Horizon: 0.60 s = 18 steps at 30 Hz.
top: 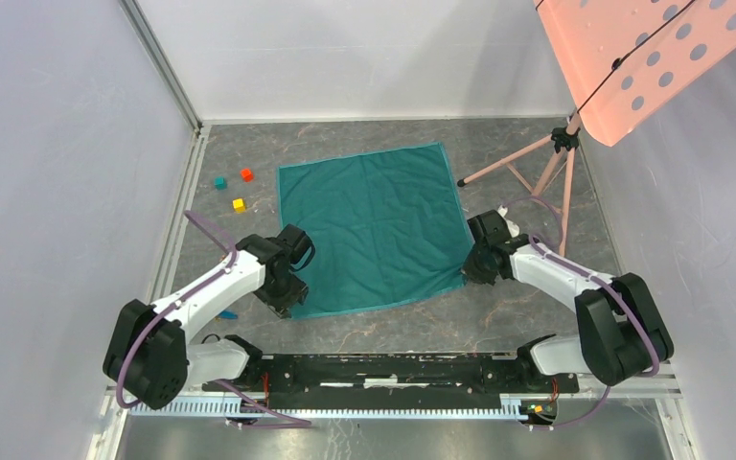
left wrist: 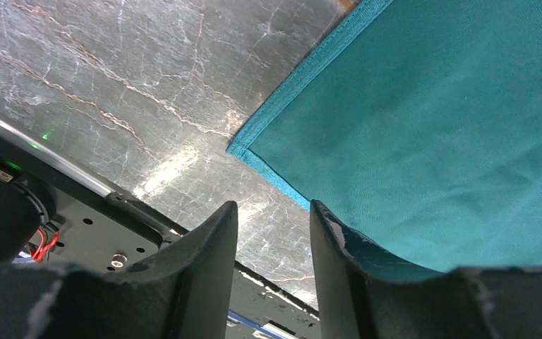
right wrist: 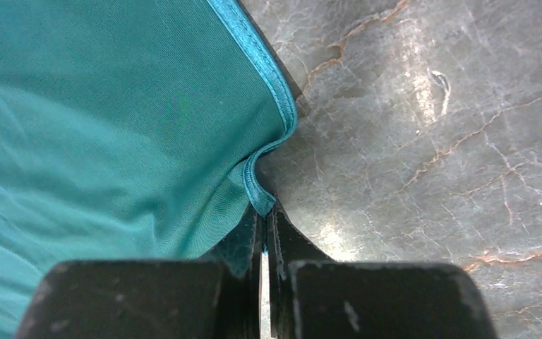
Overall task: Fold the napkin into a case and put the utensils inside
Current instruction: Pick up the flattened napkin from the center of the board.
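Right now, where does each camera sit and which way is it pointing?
Top external: above and behind the bases, looking down at the table and spread napkin; left arm and right arm show whole.
Left wrist: on the left arm, looking past the open left gripper at the napkin's near-left corner.
Right wrist: on the right arm, looking past the right gripper, shut on the napkin's near-right corner.
Shared: all three see napkin and table.

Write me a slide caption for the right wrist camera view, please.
Right gripper pinches a hemmed corner of the plain teal-green fabric napkin lying on the grey marbled tabletop.
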{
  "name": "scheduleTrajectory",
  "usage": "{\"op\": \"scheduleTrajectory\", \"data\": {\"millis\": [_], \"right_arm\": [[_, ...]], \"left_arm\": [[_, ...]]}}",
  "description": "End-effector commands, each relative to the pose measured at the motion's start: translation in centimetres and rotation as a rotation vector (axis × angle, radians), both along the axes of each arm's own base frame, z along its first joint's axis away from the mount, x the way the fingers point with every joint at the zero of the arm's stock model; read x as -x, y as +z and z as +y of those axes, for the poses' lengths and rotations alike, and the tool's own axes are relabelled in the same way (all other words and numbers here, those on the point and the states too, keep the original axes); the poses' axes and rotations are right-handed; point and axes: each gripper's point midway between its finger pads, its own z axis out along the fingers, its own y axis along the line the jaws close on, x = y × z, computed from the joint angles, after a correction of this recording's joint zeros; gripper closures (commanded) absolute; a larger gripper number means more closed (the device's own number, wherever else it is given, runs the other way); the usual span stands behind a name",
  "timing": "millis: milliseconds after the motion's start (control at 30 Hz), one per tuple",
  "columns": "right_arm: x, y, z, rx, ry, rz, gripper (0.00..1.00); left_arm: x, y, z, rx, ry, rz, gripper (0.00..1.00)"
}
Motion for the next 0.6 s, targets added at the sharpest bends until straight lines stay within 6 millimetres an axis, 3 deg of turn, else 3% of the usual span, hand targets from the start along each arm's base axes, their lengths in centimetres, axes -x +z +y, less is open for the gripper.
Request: {"op": "scheduleTrajectory", "data": {"millis": [0, 200, 567], "right_arm": [[0.3, -1.2, -0.4, 0.03, 0.02, 0.021, 1.0], [0.3, -1.2, -0.1, 0.027, 0.033, 0.03, 1.0], [0.2, -1.0, -0.4, 0.037, 0.025, 0.029, 1.0]], "left_arm": [[-0.7, 0.3, 0.8, -0.035, 0.099, -0.023, 0.51], [0.2, -1.6, 0.9, -0.01, 0.119, 0.004, 0.48], [-0.8, -3.0, 1.2, -0.004, 0.071, 0.002, 0.49]]}}
